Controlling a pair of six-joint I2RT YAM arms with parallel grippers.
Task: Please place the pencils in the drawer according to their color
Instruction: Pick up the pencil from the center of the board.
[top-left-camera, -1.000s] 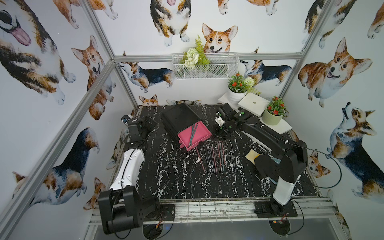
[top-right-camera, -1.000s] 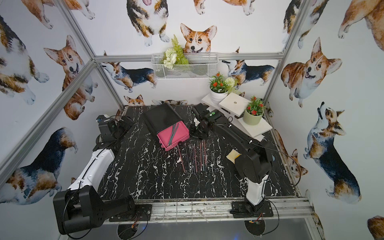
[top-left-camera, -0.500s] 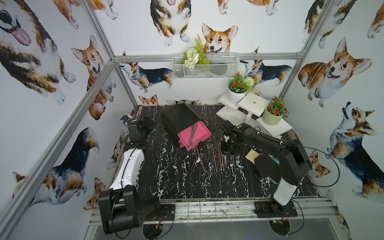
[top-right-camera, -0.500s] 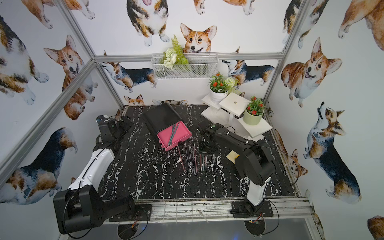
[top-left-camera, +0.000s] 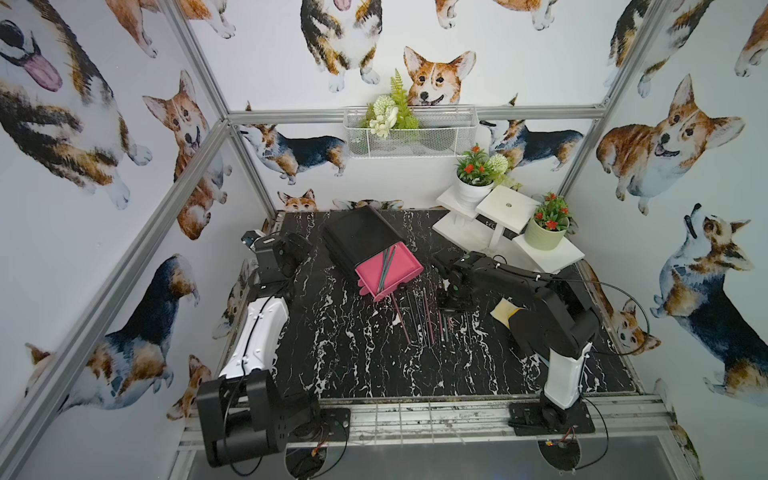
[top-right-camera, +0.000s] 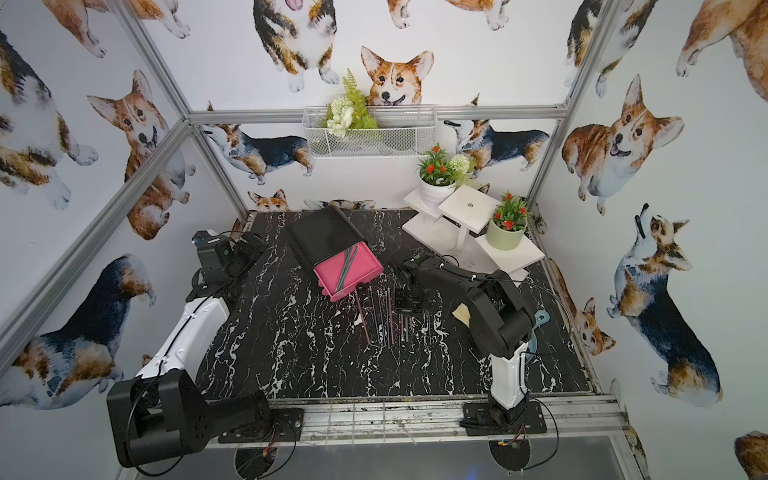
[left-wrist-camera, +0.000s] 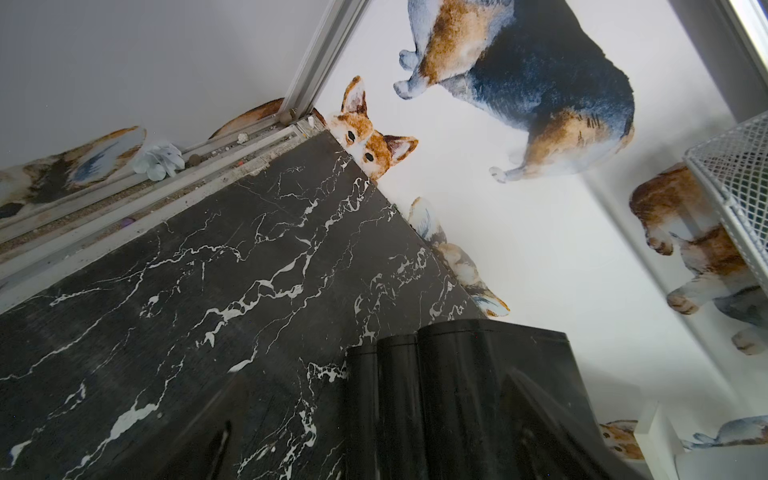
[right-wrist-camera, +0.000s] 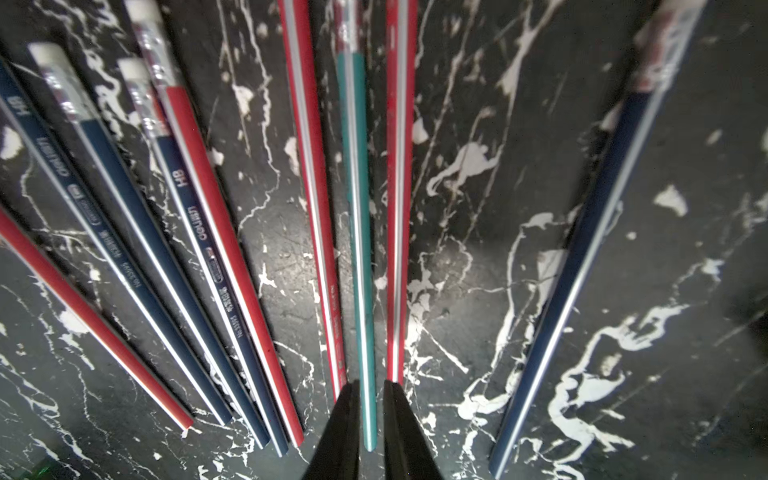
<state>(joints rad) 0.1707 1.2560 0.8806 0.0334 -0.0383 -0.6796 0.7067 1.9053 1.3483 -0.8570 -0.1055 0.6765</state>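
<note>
Over the loose pencils (right-wrist-camera: 230, 249), right pincer (right-wrist-camera: 370, 384) narrowly parted astride a teal pencil (right-wrist-camera: 353, 187), grip unclear.

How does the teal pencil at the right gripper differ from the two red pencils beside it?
Colour: the teal pencil is teal, the red pencils red.
Position: the teal pencil's end lies between the fingers of the right gripper; the red pencils lie just outside them.
Shared: all lie flat on the table, nearly parallel, silver-striped.
</note>
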